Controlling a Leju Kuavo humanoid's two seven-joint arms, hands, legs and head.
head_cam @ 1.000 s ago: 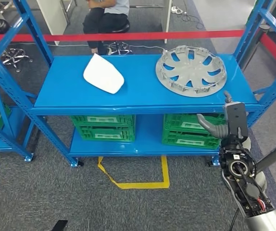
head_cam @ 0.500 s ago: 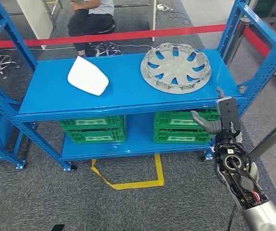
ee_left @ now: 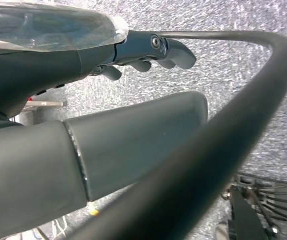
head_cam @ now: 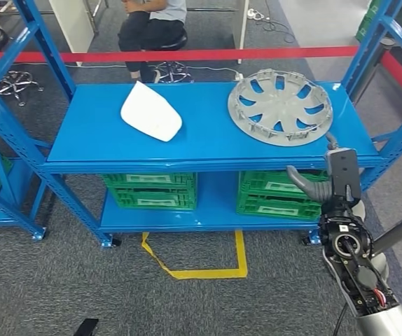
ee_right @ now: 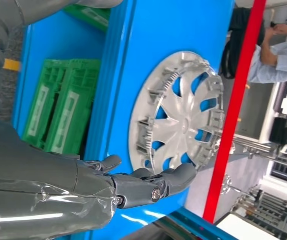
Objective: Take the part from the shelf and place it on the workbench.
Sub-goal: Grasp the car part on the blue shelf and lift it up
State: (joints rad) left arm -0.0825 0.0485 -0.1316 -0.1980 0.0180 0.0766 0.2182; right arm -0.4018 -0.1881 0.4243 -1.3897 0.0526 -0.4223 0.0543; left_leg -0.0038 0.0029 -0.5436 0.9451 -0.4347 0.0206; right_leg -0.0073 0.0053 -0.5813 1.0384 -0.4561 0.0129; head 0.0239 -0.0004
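On the blue shelf's (head_cam: pixel 209 143) top board lie two parts: a white curved panel (head_cam: pixel 151 110) to the left and a silver wheel cover (head_cam: pixel 279 106) to the right. My right hand (head_cam: pixel 315 180) hovers in front of the shelf's front edge, just below the wheel cover, fingers stretched out and empty. The right wrist view has that hand (ee_right: pixel 134 186) near the wheel cover (ee_right: pixel 178 112), not touching it. My left hand (ee_left: pixel 149 50) hangs over grey carpet, fingers apart, holding nothing.
Green crates (head_cam: pixel 151 189) (head_cam: pixel 278 196) stand on the lower board. Blue uprights (head_cam: pixel 370 49) frame the shelf at both ends. Behind it runs a red barrier tape (head_cam: pixel 188 54), with a person (head_cam: pixel 151 21) seated on a stool. Yellow tape (head_cam: pixel 204 269) marks the carpet in front.
The whole picture swung left and then back, so the camera moved. The parts stay where they lay on the shelf, and my right hand keeps its open pose.
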